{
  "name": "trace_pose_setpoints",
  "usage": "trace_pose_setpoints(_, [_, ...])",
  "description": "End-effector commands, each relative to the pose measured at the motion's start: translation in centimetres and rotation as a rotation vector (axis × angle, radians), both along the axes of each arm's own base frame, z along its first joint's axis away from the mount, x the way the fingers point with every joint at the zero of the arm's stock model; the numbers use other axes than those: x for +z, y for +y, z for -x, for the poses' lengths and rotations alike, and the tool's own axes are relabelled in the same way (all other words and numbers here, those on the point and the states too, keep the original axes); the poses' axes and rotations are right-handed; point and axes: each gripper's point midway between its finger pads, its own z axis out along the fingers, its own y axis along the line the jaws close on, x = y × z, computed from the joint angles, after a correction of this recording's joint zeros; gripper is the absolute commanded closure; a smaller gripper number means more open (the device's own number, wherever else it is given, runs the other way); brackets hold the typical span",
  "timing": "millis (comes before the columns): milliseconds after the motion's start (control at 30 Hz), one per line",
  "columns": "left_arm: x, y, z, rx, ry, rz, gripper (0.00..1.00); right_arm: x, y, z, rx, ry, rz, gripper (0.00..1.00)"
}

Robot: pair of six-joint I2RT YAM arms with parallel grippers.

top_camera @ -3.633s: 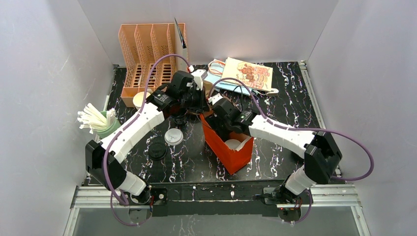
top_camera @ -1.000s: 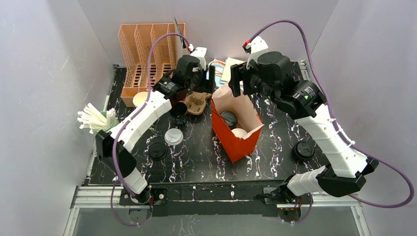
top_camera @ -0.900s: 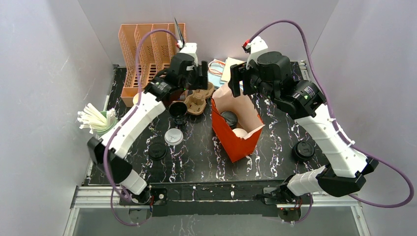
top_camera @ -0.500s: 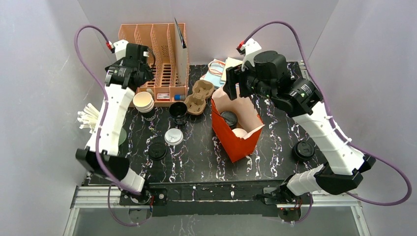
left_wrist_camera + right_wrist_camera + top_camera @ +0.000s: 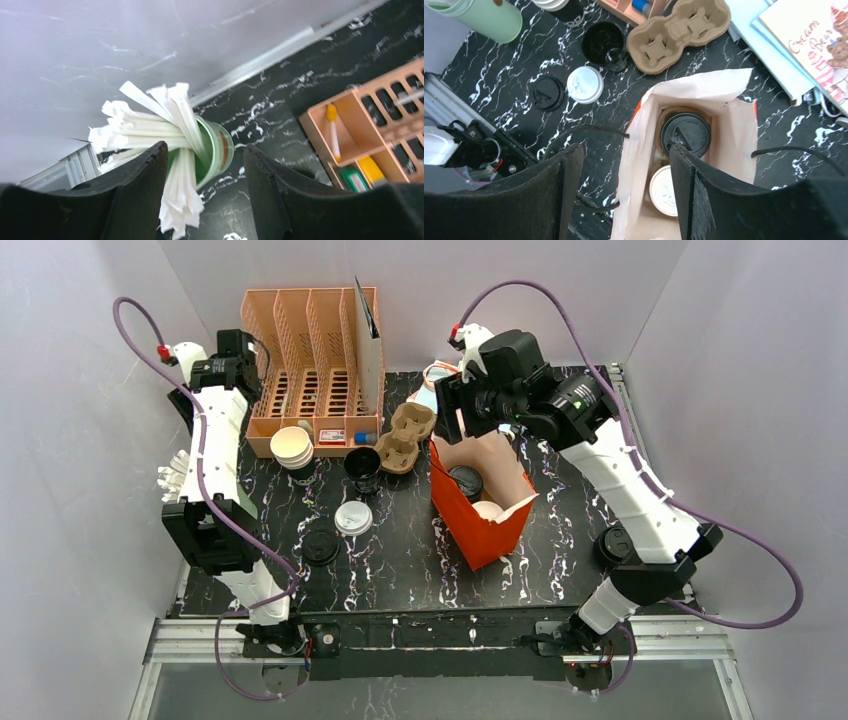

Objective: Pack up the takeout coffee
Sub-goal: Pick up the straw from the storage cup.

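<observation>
Left gripper (image 5: 204,165): upper left of the top view, raised beside the orange slotted plastic organiser rack (image 5: 310,370). Fingers spread, nothing between them. In its wrist view it looks down on a green cup (image 5: 220,150) stuffed with white paper-wrapped straws (image 5: 150,125).

Right gripper (image 5: 624,150): top centre of the top view, above the far rim of the red paper bag (image 5: 475,540). Fingers apart, empty, not touching the bag.

Takeout coffee = paper cup with black plastic lid (image 5: 685,134). It stands upright inside the bag at the far end, centre of the right wrist view. Just below it in that view, also in the bag, is a white-lidded cup (image 5: 664,184); its body is hidden.

On the black marbled table (image 5: 400,550), left of the bag:
- open black paper cup (image 5: 604,45), upright
- brown pulp cup carrier (image 5: 679,30), just right of the black cup, unloaded
- loose white round lid (image 5: 585,85) and loose black round lid (image 5: 546,93), side by side
- stack of cream-white and black cups (image 5: 291,445) at the rack's near edge
</observation>
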Motion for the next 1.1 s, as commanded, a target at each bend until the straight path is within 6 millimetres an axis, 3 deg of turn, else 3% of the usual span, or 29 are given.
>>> trace_pose_setpoints(0, [2.0,3.9,1.6,0.146,-0.087,-0.106,0.48,0.4,0.2,1.4,0.031,0.073,-0.018,0.28])
trace_pose_setpoints(133, [1.0,6.2,1.9,0.216,-0.101,-0.122,0.56,0.0,0.8,2.0,0.053,0.114,-0.035,0.28])
trace_pose_setpoints(567, [-2.8,7.2,1.7,0.253,-0.084,-0.087,0.58,0.2,1.1,2.0,0.075,0.116,-0.029,0.28])
trace_pose_setpoints(867, [-4.0,7.7,2.8,0.289,-0.054,-0.098,0.67,0.2,0.8,1.7,0.085,0.083,-0.007,0.28])
trace_pose_setpoints(1067, [-3.4,8.1,3.6,0.312,-0.040,-0.133,0.75,-0.1,0.8,1.6,0.090,0.084,0.003,0.28])
